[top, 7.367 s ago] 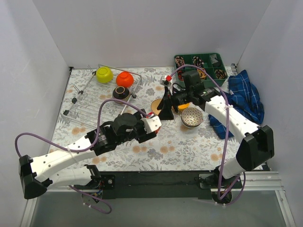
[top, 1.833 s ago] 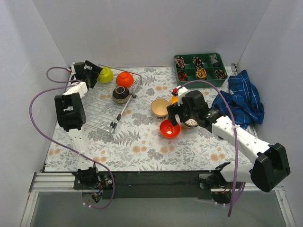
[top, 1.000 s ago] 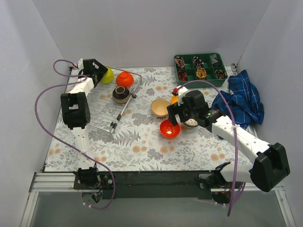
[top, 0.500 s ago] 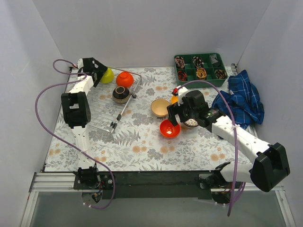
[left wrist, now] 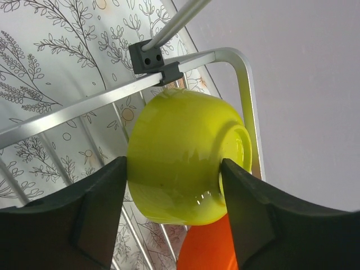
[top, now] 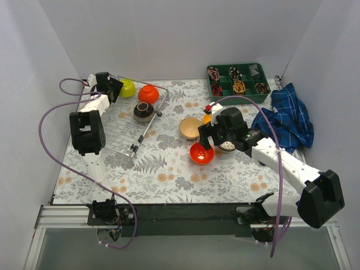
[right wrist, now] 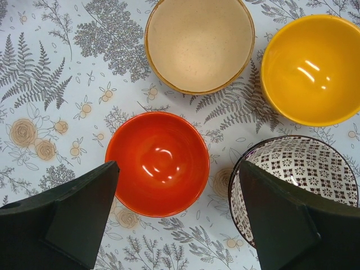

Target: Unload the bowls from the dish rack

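Note:
The silver wire dish rack (top: 115,126) stands at the back left. It holds a lime green bowl (top: 127,88), a red-orange bowl (top: 148,94) and a dark brown bowl (top: 144,112). My left gripper (top: 114,88) is shut on the lime green bowl (left wrist: 180,163), which lies upside down by the rack's corner bar (left wrist: 84,107). The red-orange bowl (left wrist: 208,250) sits just to the right of it. My right gripper (top: 209,140) is open and empty, hovering over a red bowl (right wrist: 157,160) and a grey-patterned bowl (right wrist: 304,171). A beige bowl (right wrist: 199,42) and a yellow-orange bowl (right wrist: 312,67) stand beyond them on the table.
A green compartment tray (top: 236,66) sits at the back right. A blue checked cloth (top: 289,118) lies at the right edge. White walls close in the left, back and right sides. The floral tablecloth shows in front of the bowls.
My left gripper has moved far over to the back left, to the lime green bowl. The right arm has moved lower, and the red bowl now stands on the table.

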Robot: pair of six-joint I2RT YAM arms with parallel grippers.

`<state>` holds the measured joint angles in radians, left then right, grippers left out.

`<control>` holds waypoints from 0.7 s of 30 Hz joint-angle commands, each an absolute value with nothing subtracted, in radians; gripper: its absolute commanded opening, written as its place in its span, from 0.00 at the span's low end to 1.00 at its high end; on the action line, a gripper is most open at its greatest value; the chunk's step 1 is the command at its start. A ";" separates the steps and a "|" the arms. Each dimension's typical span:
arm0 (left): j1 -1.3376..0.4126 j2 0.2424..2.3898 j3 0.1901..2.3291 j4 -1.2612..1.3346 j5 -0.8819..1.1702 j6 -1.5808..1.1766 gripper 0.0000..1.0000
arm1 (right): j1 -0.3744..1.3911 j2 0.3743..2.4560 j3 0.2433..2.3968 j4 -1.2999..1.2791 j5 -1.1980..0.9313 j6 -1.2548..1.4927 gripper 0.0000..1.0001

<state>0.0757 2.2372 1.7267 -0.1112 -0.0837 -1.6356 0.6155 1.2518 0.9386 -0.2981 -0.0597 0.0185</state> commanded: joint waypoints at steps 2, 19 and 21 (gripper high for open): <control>0.067 2.163 1.674 -0.178 -0.084 -1.623 0.49 | 0.611 1.232 0.940 -0.287 -0.080 0.003 0.96; 0.074 1.964 1.505 -0.084 -0.080 -1.603 0.29 | 0.611 1.206 0.930 -0.287 -0.100 0.008 0.95; 0.077 1.947 1.499 -0.083 -0.081 -1.588 0.25 | 0.611 1.200 0.930 -0.285 -0.103 0.009 0.95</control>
<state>0.0700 2.0590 1.5177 -0.0956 -0.0704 -1.6299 0.6155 1.2339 0.9344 -0.2985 -0.0830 0.0185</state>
